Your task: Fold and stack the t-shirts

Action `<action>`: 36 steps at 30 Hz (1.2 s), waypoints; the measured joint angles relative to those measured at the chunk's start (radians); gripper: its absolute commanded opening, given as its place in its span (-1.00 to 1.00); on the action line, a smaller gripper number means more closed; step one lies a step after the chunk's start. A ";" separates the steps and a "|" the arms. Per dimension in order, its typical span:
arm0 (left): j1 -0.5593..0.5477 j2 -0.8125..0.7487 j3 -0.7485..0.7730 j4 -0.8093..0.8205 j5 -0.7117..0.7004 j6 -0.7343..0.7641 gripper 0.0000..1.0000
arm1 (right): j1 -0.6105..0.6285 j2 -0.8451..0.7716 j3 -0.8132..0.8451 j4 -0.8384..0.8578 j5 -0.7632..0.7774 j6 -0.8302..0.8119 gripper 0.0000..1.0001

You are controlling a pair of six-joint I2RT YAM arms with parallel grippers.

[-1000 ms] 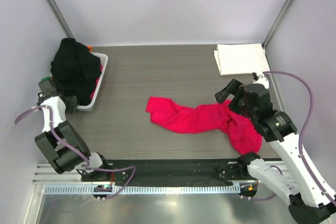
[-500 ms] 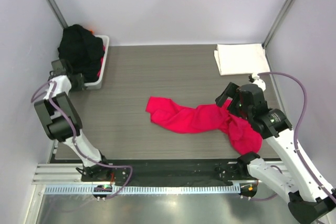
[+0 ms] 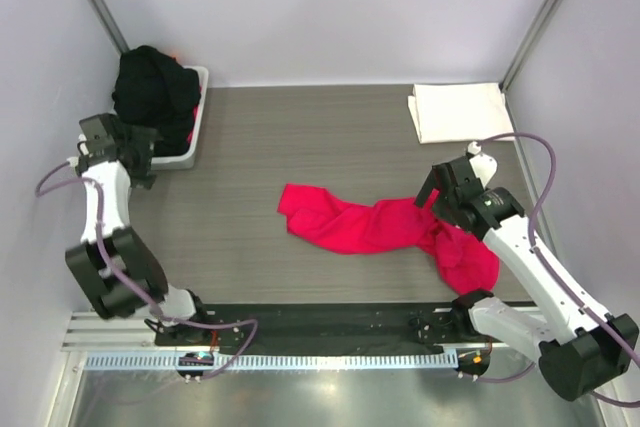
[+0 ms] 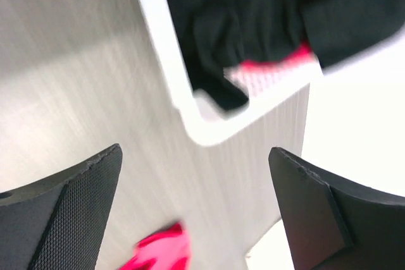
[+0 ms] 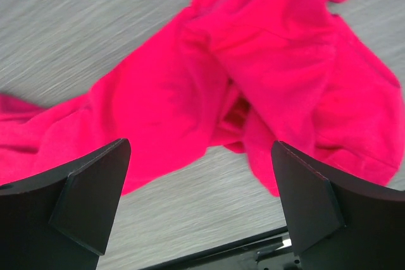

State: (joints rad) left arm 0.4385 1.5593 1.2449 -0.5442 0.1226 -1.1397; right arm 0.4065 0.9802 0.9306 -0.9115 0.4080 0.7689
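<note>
Hovering over the crumpled pinkish-red t-shirt (image 3: pixel 385 227), a soft twisted band on the table (image 3: pixel 250 147), the right gripper (image 5: pixel 199 184) stands spread and empty; I judge it should pinch 1 loose hem, not the bunched knot, so the cloth pulls flat. The left gripper (image 4: pixel 193 210), also spread and empty, hangs beside the rigid white basket (image 3: pixel 198 119) heaped with limp black shirts (image 3: pixel 150 97).
</note>
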 measured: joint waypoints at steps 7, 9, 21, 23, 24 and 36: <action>-0.169 -0.390 -0.149 -0.089 -0.110 0.221 0.82 | -0.249 0.029 -0.054 0.024 -0.065 -0.031 0.99; -0.252 -0.442 -0.181 -0.097 -0.121 0.262 0.71 | -0.350 0.028 -0.081 0.042 -0.103 -0.050 0.99; -0.754 -0.270 -0.441 -0.020 -0.117 0.286 0.34 | -0.502 0.029 -0.216 0.130 -0.303 -0.055 0.99; -0.783 -0.211 -0.450 0.004 -0.119 0.277 0.29 | -0.502 0.029 -0.216 0.142 -0.307 -0.055 0.99; -0.795 -0.186 -0.450 0.020 -0.122 0.275 0.28 | -0.502 0.028 -0.216 0.145 -0.306 -0.055 1.00; -0.845 0.029 -0.398 0.241 -0.121 0.229 0.14 | -0.502 0.029 -0.214 0.158 -0.302 -0.060 0.98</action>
State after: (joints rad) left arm -0.4061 1.5883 0.8471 -0.3035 0.0013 -0.9104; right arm -0.0959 1.0088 0.7162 -0.7540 0.1062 0.7090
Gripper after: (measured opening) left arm 0.575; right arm 0.994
